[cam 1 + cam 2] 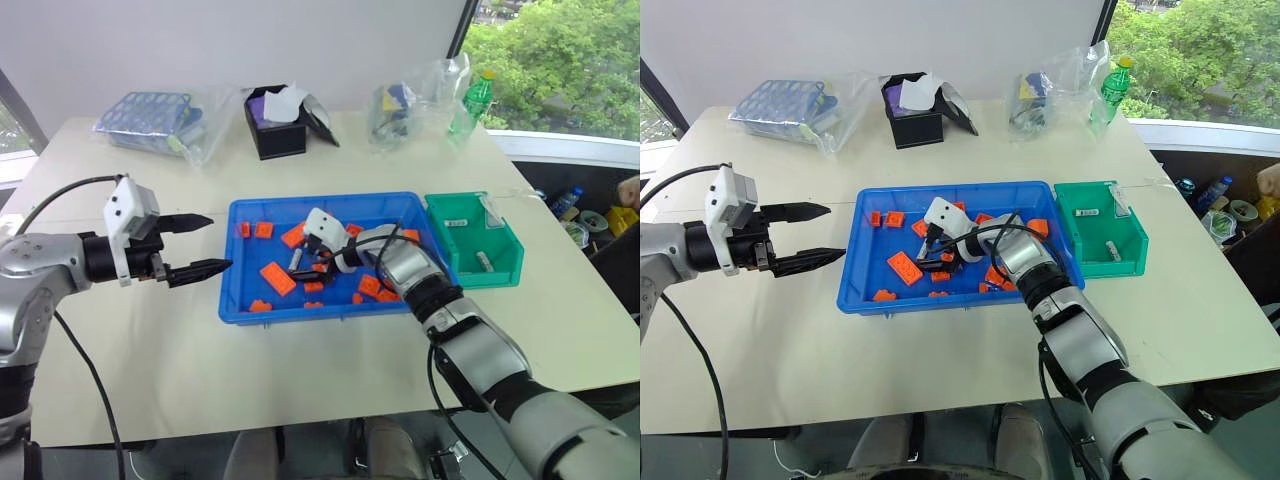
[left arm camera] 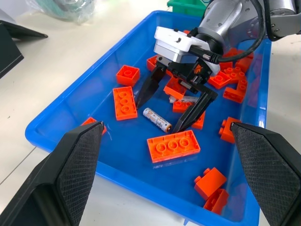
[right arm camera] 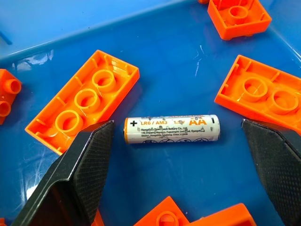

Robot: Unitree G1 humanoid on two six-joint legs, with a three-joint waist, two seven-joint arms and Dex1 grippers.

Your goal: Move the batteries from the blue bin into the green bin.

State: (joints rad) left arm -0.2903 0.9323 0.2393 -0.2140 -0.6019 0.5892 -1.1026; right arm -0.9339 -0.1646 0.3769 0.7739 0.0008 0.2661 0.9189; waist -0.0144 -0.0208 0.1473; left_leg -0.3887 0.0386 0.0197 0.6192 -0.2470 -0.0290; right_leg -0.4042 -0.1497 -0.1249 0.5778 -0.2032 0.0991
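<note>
Beside a window with trees outside, a pale table [image 1: 150, 350] carries everything, its far edge lined with bagged items, a black box [image 1: 275, 125] and a green bottle [image 1: 480, 95], all well apart from the work.

At the middle sits the blue bin [image 1: 240, 300], shallow and wide, so its contents lie spread in a single layer and can be reached from above. Just beside its right end stands the green bin [image 1: 505, 265], deep and narrow, close enough that a carry across is short; something small and pale lies inside it, perhaps a battery already delivered, though it is too small to be sure.

Orange bricks [image 2: 173, 146] are scattered over the blue floor, cluttering the pick.

The left gripper [image 1: 200, 245] hangs over the table left of the blue bin, fingers spread wide and holding nothing, seemingly kept aside to leave room.

The right gripper [image 2: 175, 107] is down inside the blue bin, fingers wide apart and straddling a battery [image 3: 172, 129] lying flat on the floor between two bricks, not yet touched. That straddle looks like the setup for closing on it across its length.
</note>
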